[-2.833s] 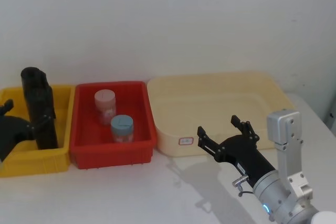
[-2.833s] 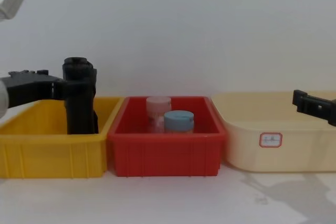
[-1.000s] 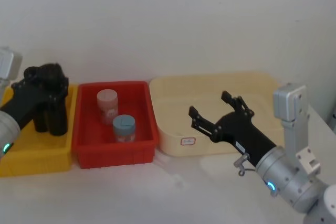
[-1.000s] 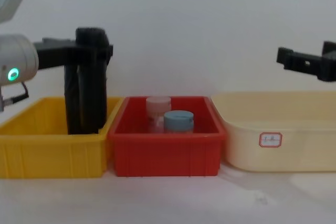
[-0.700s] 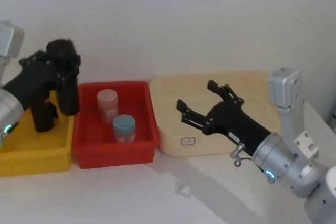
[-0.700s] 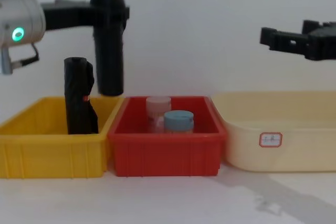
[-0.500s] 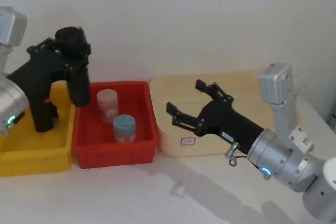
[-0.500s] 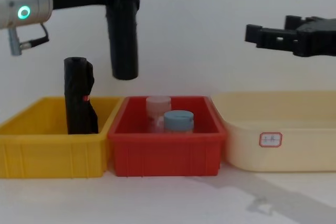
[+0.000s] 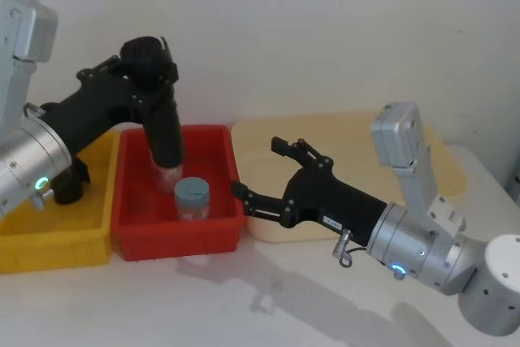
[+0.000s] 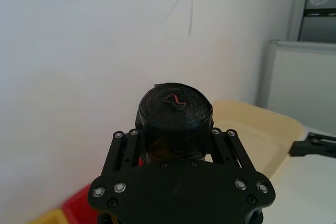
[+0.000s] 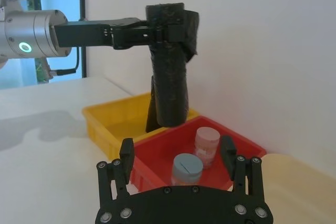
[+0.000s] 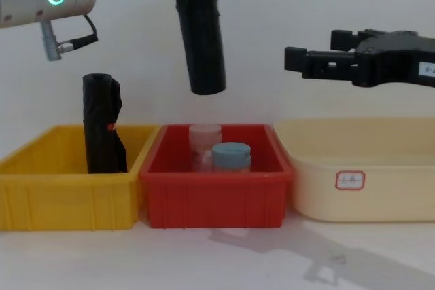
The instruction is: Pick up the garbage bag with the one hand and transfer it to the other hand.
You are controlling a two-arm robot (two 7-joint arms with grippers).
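Above the red bin (image 9: 213,230), the garbage bag (image 9: 165,140) was held upright, gripped near its top by the left pincer (image 9: 149,77); rightward, the right pincer (image 9: 258,168) was spread open, clear of it.

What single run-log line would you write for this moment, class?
left gripper shut on garbage bag, held near upright above red bin | right gripper open, apart from bag | transfer not yet done
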